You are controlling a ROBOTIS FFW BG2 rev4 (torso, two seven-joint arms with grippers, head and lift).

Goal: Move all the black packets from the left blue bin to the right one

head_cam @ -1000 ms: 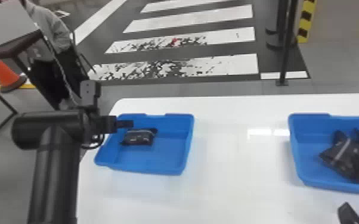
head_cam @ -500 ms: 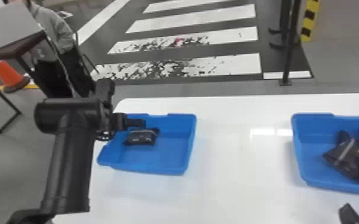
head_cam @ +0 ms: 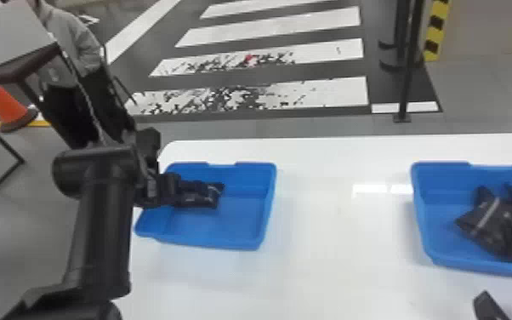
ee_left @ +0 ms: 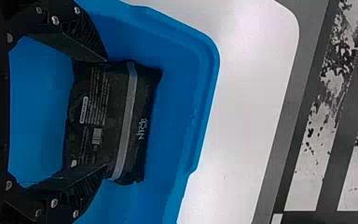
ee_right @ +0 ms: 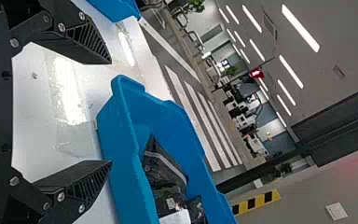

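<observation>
Left gripper: your left gripper (ee_left: 106,113) is over the left blue bin (head_cam: 225,227), with its fingers wide apart, one toward each of two opposite sides of the packet. I cannot tell if they touch it, but nothing looks clamped.
Black packet: it lies flat inside the left bin (ee_left: 106,126), between the fingers. This placing seems meant for a grasp across its body, so that closing holds both sides evenly.
Right blue bin: it stands well apart on the same table (head_cam: 331,238), and several black packets (head_cam: 491,221) lie there in a loose heap, probably because they only need to be inside.
Right gripper: your right gripper (ee_right: 111,112) is near the right bin (ee_right: 121,140), fingers wide apart and holding nothing; it seems to wait.
Next move: I judge you should close on the packet, then lift it over the wall. The soft packet may slip if only an edge is caught.
</observation>
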